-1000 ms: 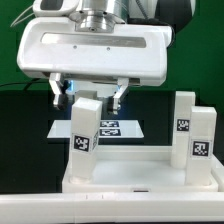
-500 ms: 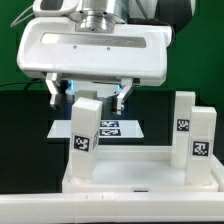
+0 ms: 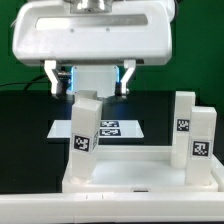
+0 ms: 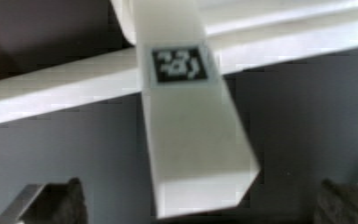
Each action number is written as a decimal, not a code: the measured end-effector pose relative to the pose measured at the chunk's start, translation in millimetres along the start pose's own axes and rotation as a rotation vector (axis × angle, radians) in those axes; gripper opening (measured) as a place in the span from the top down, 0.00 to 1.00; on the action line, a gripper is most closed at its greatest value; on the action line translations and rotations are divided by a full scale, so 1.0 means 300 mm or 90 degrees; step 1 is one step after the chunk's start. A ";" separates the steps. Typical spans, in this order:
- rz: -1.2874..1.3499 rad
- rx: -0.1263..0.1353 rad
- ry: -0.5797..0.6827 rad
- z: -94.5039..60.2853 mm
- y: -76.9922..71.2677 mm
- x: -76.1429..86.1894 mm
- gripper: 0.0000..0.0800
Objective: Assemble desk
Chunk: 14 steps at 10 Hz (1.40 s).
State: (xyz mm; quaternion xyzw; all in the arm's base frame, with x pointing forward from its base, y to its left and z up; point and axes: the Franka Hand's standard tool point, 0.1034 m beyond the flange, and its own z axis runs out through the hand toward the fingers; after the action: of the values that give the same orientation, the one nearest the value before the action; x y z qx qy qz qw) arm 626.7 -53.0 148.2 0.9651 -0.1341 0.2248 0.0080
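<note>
The white desk top (image 3: pixel 130 185) lies at the front with its rim up. A white leg (image 3: pixel 85 135) with a black-and-white tag stands in its corner socket on the exterior view's left. Two more legs (image 3: pixel 183 122) (image 3: pixel 201 138) stand on the exterior view's right. My gripper (image 3: pixel 93 85) is open just above the left leg's top, with one finger (image 3: pixel 62 82) on each side and neither touching it. In the wrist view the leg (image 4: pixel 185 110) runs down the middle between my gripper's (image 4: pixel 197 205) dark fingertips (image 4: pixel 51 203), with a gap on both sides.
The marker board (image 3: pixel 108 128) lies flat on the dark table behind the desk top, between the legs. A green backdrop stands behind the arm. In the wrist view the desk top's rim (image 4: pixel 51 100) crosses under the leg.
My gripper has risen straight up from around the left leg's upper end to just above it. Its fingers stay apart. The leg stays standing in its socket.
</note>
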 end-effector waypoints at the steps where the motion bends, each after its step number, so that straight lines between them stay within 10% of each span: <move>1: 0.008 0.005 -0.022 0.004 0.012 0.006 0.19; 4: 0.066 0.039 -0.226 0.016 -0.025 -0.013 0.19; 10: 0.069 0.027 -0.306 0.084 0.023 -0.031 0.19; 12: 0.104 0.018 -0.306 0.085 0.024 -0.031 0.51; 14: 0.220 -0.009 -0.308 0.086 0.024 -0.032 0.64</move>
State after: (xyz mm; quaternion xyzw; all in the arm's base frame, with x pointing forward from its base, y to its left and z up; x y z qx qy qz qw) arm 627.6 -59.5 120.5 0.9533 -0.2963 -0.0146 -0.0558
